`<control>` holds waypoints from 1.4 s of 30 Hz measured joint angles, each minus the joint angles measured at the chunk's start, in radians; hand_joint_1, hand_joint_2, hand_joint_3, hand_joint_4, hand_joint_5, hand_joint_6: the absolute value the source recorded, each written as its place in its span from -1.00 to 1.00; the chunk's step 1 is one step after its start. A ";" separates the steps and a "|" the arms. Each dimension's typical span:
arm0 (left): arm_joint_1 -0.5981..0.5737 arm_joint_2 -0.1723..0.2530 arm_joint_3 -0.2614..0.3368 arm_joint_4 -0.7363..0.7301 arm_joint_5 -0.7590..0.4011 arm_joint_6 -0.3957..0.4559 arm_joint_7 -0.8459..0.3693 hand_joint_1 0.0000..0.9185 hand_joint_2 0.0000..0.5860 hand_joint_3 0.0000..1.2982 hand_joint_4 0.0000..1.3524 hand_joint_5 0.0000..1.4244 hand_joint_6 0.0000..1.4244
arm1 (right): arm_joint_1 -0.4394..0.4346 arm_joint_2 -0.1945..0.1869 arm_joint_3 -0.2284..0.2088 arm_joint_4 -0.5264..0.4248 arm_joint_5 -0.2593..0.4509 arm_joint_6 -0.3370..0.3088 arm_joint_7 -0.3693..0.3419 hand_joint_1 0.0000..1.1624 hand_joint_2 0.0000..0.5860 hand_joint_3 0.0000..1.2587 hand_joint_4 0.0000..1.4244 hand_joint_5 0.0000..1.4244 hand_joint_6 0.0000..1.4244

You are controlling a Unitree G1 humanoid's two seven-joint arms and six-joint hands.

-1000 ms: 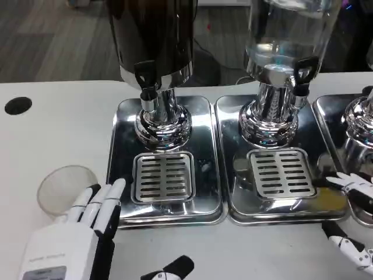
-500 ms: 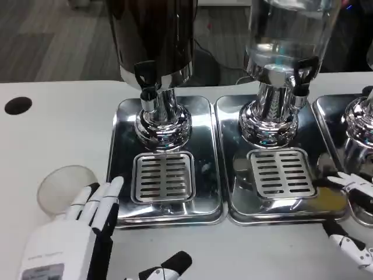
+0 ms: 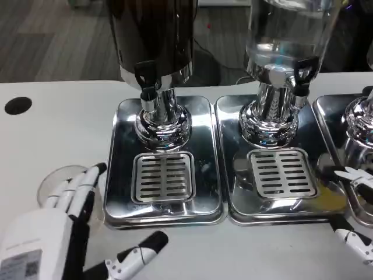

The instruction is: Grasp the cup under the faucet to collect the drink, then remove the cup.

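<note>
A clear plastic cup (image 3: pixel 52 179) stands on the white table at the left, beside the left drip tray (image 3: pixel 122 157). My left hand (image 3: pixel 55 230) is over the cup's near side, fingers straight and spread, thumb (image 3: pixel 137 256) out to the right, holding nothing. The dark dispenser's faucet (image 3: pixel 147 81) hangs above the left tray's grate (image 3: pixel 163 177), with nothing under it. My right hand (image 3: pixel 355 207) shows at the right edge, fingers apart, over the right part of the middle tray.
A clear dispenser with its faucet (image 3: pixel 303 73) stands on the middle tray (image 3: pixel 233 146). A third dispenser's base (image 3: pixel 361 122) shows at the right edge. A black hole (image 3: pixel 17 105) sits in the table at the far left.
My left hand has moved left and slightly farther away, now covering more of the cup; its thumb swung left too. The right hand barely shifted.
</note>
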 measured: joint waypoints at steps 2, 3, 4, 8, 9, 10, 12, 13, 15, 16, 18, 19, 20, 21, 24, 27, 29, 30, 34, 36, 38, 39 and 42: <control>-0.016 -0.001 0.018 0.000 -0.007 0.017 -0.019 -1.00 -0.74 -0.79 -0.95 -0.78 -0.38 | 0.000 0.000 0.000 0.007 0.005 -0.002 0.000 -0.21 0.30 -0.60 -0.80 -0.86 -0.99; -0.024 -0.001 0.026 0.000 -0.013 0.027 -0.026 -1.00 -0.74 -0.79 -0.95 -0.78 -0.38 | 0.000 0.000 0.000 0.013 0.006 -0.002 0.000 -0.21 0.30 -0.60 -0.80 -0.86 -0.99; -0.034 -0.001 0.033 0.000 -0.023 0.037 -0.034 -1.00 -0.74 -0.79 -0.95 -0.78 -0.37 | 0.000 0.000 0.000 0.018 0.006 -0.002 0.000 -0.21 0.30 -0.60 -0.80 -0.86 -0.99; -0.065 -0.004 0.073 0.000 -0.046 0.076 -0.057 -1.00 -0.75 -0.79 -0.95 -0.78 -0.35 | 0.001 0.000 0.001 0.022 0.006 -0.009 0.000 -0.22 0.30 -0.60 -0.80 -0.86 -0.98; -0.072 -0.005 0.081 -0.002 -0.049 0.084 -0.064 -1.00 -0.76 -0.79 -0.95 -0.77 -0.35 | 0.001 0.000 0.001 0.024 0.006 -0.012 0.000 -0.22 0.30 -0.60 -0.80 -0.86 -0.98; -0.080 -0.008 0.094 -0.003 -0.055 0.095 -0.071 -1.00 -0.76 -0.79 -0.95 -0.77 -0.35 | 0.001 0.000 0.002 0.026 0.006 -0.015 0.000 -0.22 0.30 -0.60 -0.80 -0.86 -0.99; -0.096 -0.010 0.119 -0.006 -0.072 0.121 -0.078 -1.00 -0.79 -0.79 -0.95 -0.77 -0.33 | 0.001 0.000 0.002 0.030 0.006 -0.019 0.000 -0.22 0.30 -0.60 -0.80 -0.86 -0.99; -0.107 -0.012 0.133 -0.006 -0.078 0.133 -0.084 -1.00 -0.79 -0.79 -0.95 -0.77 -0.32 | 0.001 0.000 0.002 0.033 0.006 -0.020 0.000 -0.22 0.30 -0.60 -0.80 -0.86 -0.99; -0.115 -0.012 0.138 -0.009 -0.078 0.146 -0.093 -1.00 -0.81 -0.80 -0.95 -0.76 -0.32 | 0.001 0.000 0.002 0.036 0.006 -0.020 0.000 -0.22 0.30 -0.60 -0.80 -0.86 -0.98; -0.126 -0.012 0.143 -0.010 -0.078 0.162 -0.106 -1.00 -0.82 -0.81 -0.95 -0.75 -0.31 | 0.001 0.000 0.002 0.040 0.006 -0.022 0.001 -0.22 0.30 -0.60 -0.80 -0.86 -0.97; -0.143 -0.013 0.151 -0.010 -0.076 0.187 -0.121 -1.00 -0.83 -0.81 -0.95 -0.74 -0.31 | 0.001 0.000 0.003 0.047 0.006 -0.024 0.001 -0.22 0.30 -0.60 -0.80 -0.86 -0.97; -0.154 -0.014 0.154 -0.011 -0.071 0.203 -0.131 -1.00 -0.83 -0.82 -0.95 -0.73 -0.30 | 0.001 0.000 0.004 0.052 0.006 -0.025 0.001 -0.22 0.30 -0.60 -0.80 -0.86 -0.97; -0.172 -0.017 0.159 -0.011 -0.062 0.229 -0.145 -1.00 -0.83 -0.82 -0.95 -0.72 -0.28 | 0.002 0.000 0.005 0.058 0.006 -0.026 0.001 -0.22 0.30 -0.60 -0.80 -0.86 -0.97; -0.189 -0.018 0.165 -0.011 -0.047 0.250 -0.155 -1.00 -0.83 -0.83 -0.95 -0.72 -0.28 | 0.003 0.000 0.007 0.061 0.006 -0.028 0.001 -0.22 0.30 -0.60 -0.80 -0.86 -0.97; -0.234 -0.018 0.171 -0.007 -0.027 0.295 -0.183 -1.00 -0.83 -0.83 -0.95 -0.71 -0.27 | 0.005 0.001 0.008 0.062 0.006 -0.035 0.001 -0.21 0.31 -0.60 -0.80 -0.86 -0.97; -0.282 -0.016 0.170 0.008 0.007 0.337 -0.212 -1.00 -0.85 -0.85 -0.95 -0.70 -0.27 | 0.008 0.001 0.008 0.063 0.008 -0.042 0.001 -0.21 0.32 -0.60 -0.80 -0.86 -0.97; -0.306 -0.015 0.168 0.020 0.019 0.356 -0.228 -0.97 -0.86 -0.85 -0.95 -0.69 -0.27 | 0.010 0.001 0.009 0.064 0.009 -0.046 0.001 -0.21 0.32 -0.60 -0.80 -0.86 -0.97; -0.331 -0.007 0.162 0.036 0.048 0.378 -0.251 -0.96 -0.86 -0.86 -0.95 -0.69 -0.25 | 0.016 0.002 0.009 0.067 0.012 -0.054 0.001 -0.21 0.32 -0.60 -0.80 -0.86 -0.97; -0.371 0.011 0.137 0.069 0.109 0.409 -0.291 -0.87 -0.87 -0.88 -0.96 -0.69 -0.24 | 0.025 0.002 0.009 0.079 0.019 -0.061 0.001 -0.20 0.32 -0.60 -0.80 -0.86 -0.99; -0.397 0.023 0.125 0.097 0.150 0.426 -0.321 -0.86 -0.87 -0.89 -0.96 -0.69 -0.24 | 0.025 0.000 0.008 0.081 0.020 -0.065 0.001 -0.20 0.32 -0.60 -0.80 -0.86 -0.99; -0.429 0.038 0.098 0.148 0.199 0.455 -0.371 -0.86 -0.87 -0.89 -0.96 -0.69 -0.24 | 0.026 -0.011 0.001 0.082 0.019 -0.076 0.001 -0.20 0.32 -0.60 -0.80 -0.86 -0.99; -0.434 0.040 0.083 0.168 0.205 0.462 -0.392 -0.84 -0.88 -0.90 -0.96 -0.69 -0.22 | 0.026 -0.018 -0.004 0.082 0.018 -0.079 0.001 -0.20 0.32 -0.60 -0.80 -0.86 -0.99; -0.448 0.047 0.054 0.206 0.242 0.483 -0.414 -0.80 -0.86 -0.90 -0.95 -0.66 -0.19 | 0.026 -0.023 -0.013 0.085 0.019 -0.082 0.001 -0.20 0.32 -0.59 -0.80 -0.86 -0.99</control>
